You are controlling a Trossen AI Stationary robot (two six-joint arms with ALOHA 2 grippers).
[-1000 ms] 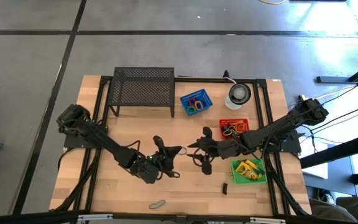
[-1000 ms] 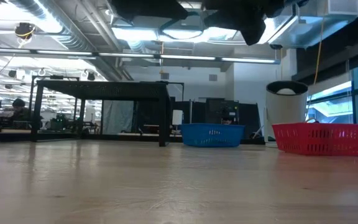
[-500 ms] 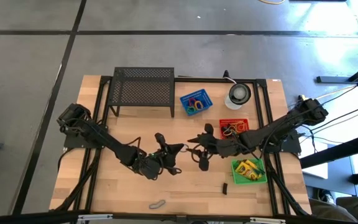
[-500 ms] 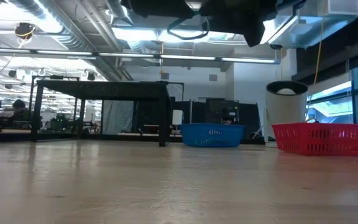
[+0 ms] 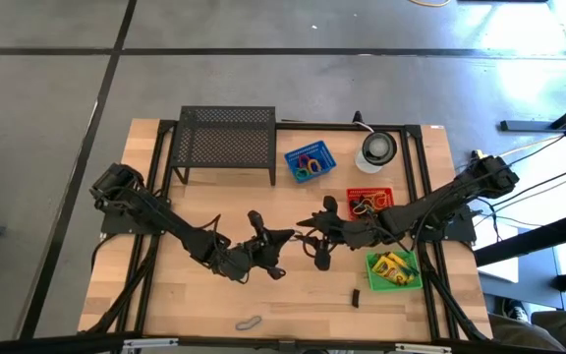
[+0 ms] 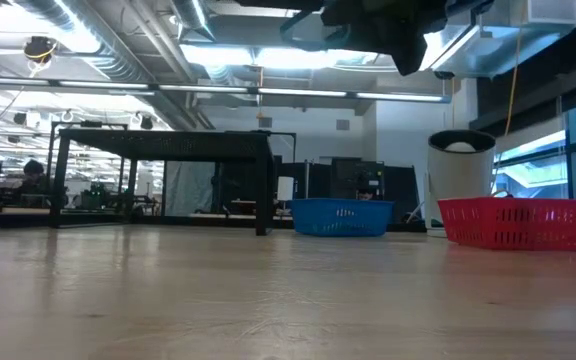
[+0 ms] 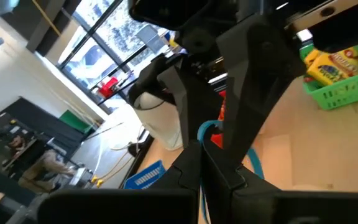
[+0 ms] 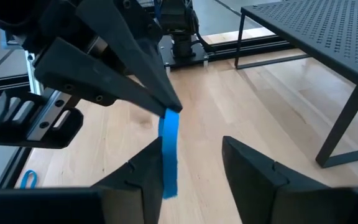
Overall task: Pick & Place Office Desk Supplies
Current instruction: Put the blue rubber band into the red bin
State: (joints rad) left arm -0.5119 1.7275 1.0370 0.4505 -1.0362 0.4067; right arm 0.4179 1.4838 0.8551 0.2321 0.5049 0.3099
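Moved: left gripper has edged toward 3 o'clock, nearing the right.
Left gripper: pinched on thin blue rubber-band loop, mid-table.
Right gripper: fingers parted around loop.

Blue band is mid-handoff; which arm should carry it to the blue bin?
Right, probably: the right gripper already straddles the blue band pinched by the left gripper, and its arm sits nearer the blue bin.

Two dark arms, angular black fingers
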